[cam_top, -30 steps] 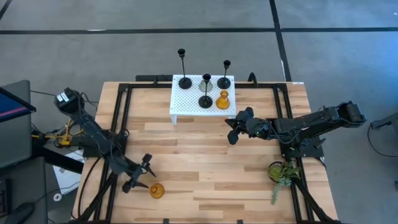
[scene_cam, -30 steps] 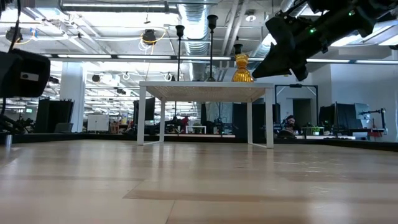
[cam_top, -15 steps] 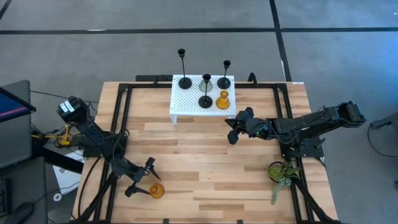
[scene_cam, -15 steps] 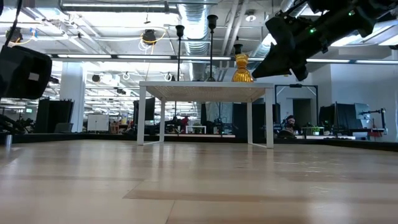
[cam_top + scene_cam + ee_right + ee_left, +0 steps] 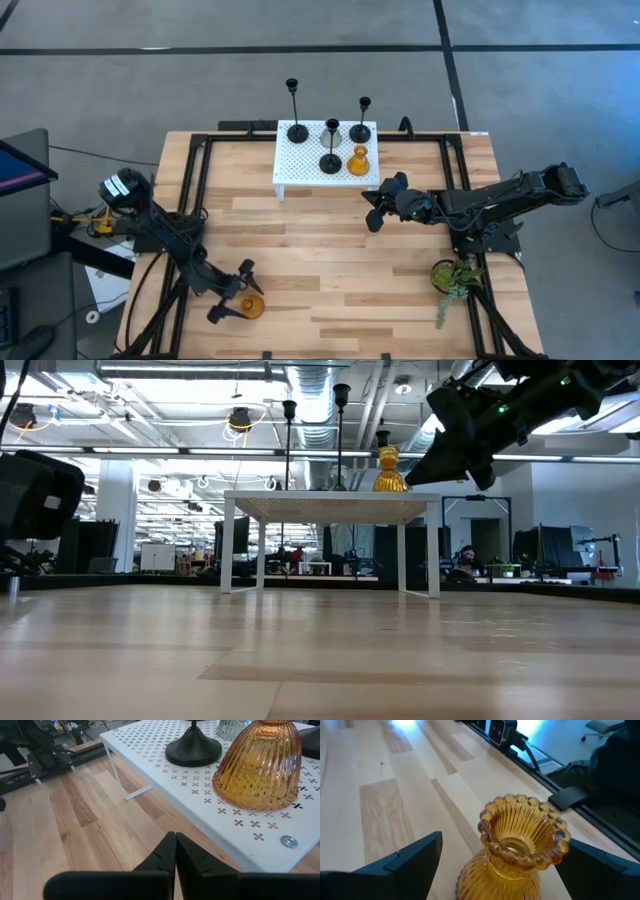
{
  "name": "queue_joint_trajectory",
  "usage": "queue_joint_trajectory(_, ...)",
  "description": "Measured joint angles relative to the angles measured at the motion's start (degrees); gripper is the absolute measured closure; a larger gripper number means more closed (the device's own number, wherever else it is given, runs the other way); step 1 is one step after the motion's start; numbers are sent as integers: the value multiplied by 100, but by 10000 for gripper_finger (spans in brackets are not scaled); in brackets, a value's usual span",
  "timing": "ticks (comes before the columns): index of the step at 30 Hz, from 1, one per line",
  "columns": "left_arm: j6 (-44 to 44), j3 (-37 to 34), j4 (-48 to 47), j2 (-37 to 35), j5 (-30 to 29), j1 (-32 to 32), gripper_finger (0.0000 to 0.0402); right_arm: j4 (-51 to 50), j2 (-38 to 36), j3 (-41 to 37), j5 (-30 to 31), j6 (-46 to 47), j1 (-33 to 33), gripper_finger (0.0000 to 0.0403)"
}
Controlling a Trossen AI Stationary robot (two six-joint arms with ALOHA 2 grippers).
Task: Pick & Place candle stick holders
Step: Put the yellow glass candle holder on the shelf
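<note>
Amber glass holder (image 5: 512, 851), ribbed with a beaded rim, stands upright on the wooden desk (image 5: 330, 260) near its front left corner. The left tool (image 5: 236, 295) is spread wide around it, one finger (image 5: 412, 857) on each side of the glass; whether either finger touches it cannot be told. Farther back, near the middle right of the desk, the right tool (image 5: 377, 205) hovers just in front of a white perforated stand (image 5: 300, 160), its fingers (image 5: 167, 855) pressed together and holding nothing. On the stand sit a second amber holder (image 5: 358, 161), a black thin-stemmed holder (image 5: 330, 163), a clear glass holder (image 5: 332, 131), and two more black thin-stemmed holders, the taller (image 5: 296, 125) at the left and the shorter (image 5: 362, 125) at the right.
</note>
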Motion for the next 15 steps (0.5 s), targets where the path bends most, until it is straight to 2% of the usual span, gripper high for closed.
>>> queue_joint_trajectory(8, -67, 42, 30, 36, -9, -2, 51, -11, 0, 0, 0, -19, 0, 402)
queue_joint_trajectory(15, -112, 42, 54, -111, -31, -2, 102, -174, 0, 2, 0, -13, 0, 402)
